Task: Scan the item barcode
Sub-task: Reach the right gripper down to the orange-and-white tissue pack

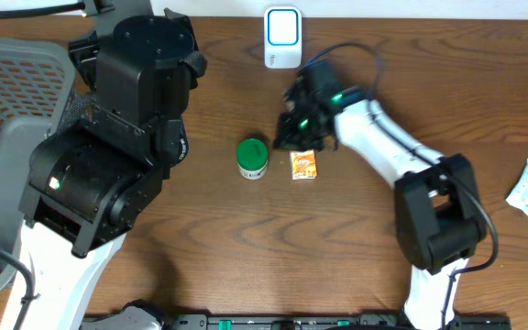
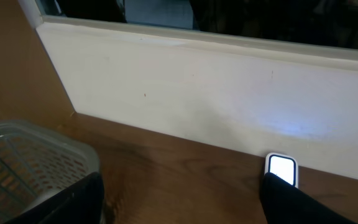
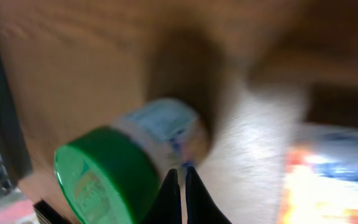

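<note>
Things we count: one green-lid jar, one orange packet, one scanner, one basket. Our right gripper is pinched together on nothing. The jar sits just beside it at eight o'clock, the packet at five. Our left gripper is spread wide.
</note>
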Available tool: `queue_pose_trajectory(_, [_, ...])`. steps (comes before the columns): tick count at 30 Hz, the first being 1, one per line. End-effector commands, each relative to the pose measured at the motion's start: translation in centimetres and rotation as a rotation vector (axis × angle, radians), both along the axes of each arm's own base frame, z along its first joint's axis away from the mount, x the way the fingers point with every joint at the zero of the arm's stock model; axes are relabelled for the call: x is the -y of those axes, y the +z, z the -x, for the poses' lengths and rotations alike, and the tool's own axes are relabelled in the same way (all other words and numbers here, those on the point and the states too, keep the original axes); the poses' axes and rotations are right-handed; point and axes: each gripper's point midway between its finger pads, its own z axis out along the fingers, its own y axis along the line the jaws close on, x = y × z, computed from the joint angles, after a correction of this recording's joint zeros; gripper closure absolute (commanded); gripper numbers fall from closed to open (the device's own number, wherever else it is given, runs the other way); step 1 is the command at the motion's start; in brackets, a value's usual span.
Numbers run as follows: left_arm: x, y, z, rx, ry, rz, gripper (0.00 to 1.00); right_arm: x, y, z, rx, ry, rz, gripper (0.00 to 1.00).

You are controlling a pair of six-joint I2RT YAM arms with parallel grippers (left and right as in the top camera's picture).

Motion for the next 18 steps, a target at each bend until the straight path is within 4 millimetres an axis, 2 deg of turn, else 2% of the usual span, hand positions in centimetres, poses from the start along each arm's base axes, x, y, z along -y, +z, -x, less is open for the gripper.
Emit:
queue_pose_trajectory(1, [-0.6,0.5,0.5,0.015,0.022,0.004,0.2,0.7,-1.8,0.4,-0.019,-0.071,0.089,0.99])
queue_pose_trajectory(4, [-0.6,0.5,0.5,0.016,0.022,0.004,0.2,1.9,-2.8,0.3,0.012,-0.097,0.184,0.99])
queue_pose_trajectory(7, [-0.6,0.5,0.5,0.015,0.022,0.004,0.2,2.2,-2.9,0.1,0.02,-0.103,0.202,0.99])
queue_pose_trajectory(18, [-0.7,0.4,0.5,0.012,0.022,0.002,0.2,6.4,-3.3,-2.6,0.091,-0.21,0.326,0.99])
